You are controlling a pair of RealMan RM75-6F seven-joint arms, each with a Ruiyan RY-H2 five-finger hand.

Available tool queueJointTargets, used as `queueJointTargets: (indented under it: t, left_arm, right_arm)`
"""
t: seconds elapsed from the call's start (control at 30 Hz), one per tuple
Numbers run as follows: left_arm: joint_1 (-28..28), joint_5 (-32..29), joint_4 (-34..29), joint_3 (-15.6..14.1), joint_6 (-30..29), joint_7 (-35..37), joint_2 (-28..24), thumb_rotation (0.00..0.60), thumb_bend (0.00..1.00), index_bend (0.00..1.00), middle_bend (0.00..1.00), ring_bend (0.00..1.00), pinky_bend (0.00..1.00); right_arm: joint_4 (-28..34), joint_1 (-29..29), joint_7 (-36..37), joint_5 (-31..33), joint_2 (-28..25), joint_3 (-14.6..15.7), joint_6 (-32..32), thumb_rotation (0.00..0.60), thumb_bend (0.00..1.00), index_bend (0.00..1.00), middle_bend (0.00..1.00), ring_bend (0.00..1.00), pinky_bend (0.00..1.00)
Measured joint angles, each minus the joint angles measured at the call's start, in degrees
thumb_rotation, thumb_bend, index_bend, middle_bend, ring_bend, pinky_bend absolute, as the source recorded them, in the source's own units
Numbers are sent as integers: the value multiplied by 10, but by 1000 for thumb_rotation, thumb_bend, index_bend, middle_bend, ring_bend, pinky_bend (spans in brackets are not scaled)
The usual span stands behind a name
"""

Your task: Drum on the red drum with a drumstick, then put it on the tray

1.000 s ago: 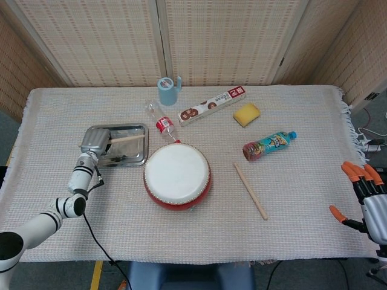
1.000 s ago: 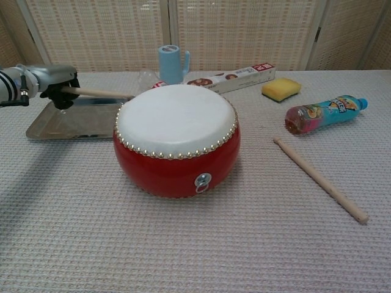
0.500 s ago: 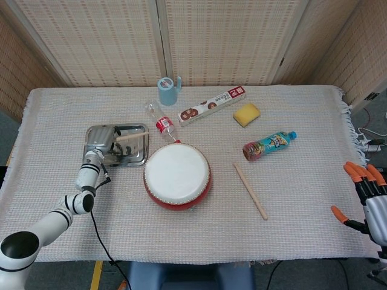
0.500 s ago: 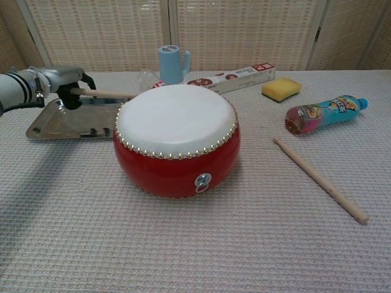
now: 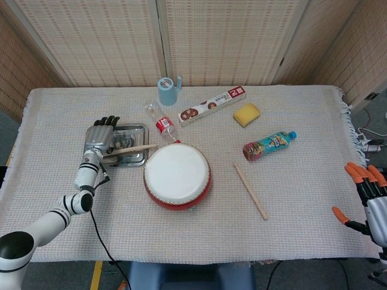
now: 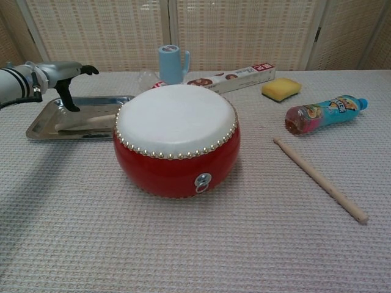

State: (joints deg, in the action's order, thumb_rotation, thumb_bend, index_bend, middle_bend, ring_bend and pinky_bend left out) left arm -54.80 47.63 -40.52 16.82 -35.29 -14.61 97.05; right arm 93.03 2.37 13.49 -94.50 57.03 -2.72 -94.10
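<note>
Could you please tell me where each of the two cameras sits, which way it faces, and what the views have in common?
Head view: sits high above the near table edge, looking steeply down on the cloth-covered table; shows the left hand over the silver metal tray and the right hand at the right edge.
Chest view: sits low near the table's front edge, looking down across it at a slant; only the left hand shows.
Shared: the round red drum with white skin, the tray with a wooden drumstick lying in it, and a second wooden drumstick on the cloth.

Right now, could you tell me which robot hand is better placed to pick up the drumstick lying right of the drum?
Probably the right robot hand: it hangs open beside that drumstick, with the drum between it and the left robot hand.
</note>
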Motion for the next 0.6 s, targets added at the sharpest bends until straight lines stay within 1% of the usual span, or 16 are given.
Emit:
queueJointTargets:
  t: [0.07,0.17,0.27,0.33,0.47,0.6]
  left_arm:
    - [3,2,-11,6,-15,10,-5,600,231,19,39,0,95]
    - [14,9,-45,17,-48,30,-21,600,252,52,82,6,107]
    - [31,20,-99,24,-80,46,-48,600,285,95,103,15,114]
    - [50,31,-146,24,-113,50,-71,600,297,122,114,24,115]
    - [94,48,-249,15,-188,46,-122,600,303,139,117,25,115]
    - [156,69,-366,-7,-249,37,-178,600,302,175,124,25,114]
  right_arm:
    - [0,-1,1,0,-2,0,-1,600,234,0,55,0,0]
    - [1,-1,3,1,-4,0,1,600,234,0,55,0,0]
    - [1,0,6,4,-7,1,7,600,234,0,55,0,0]
    - [2,1,9,6,-11,2,13,600,234,0,55,0,0]
    - [3,4,13,13,-22,6,33,600,234,0,55,0,0]
    - [-3,7,23,20,-25,8,44,600,234,0,55,0,0]
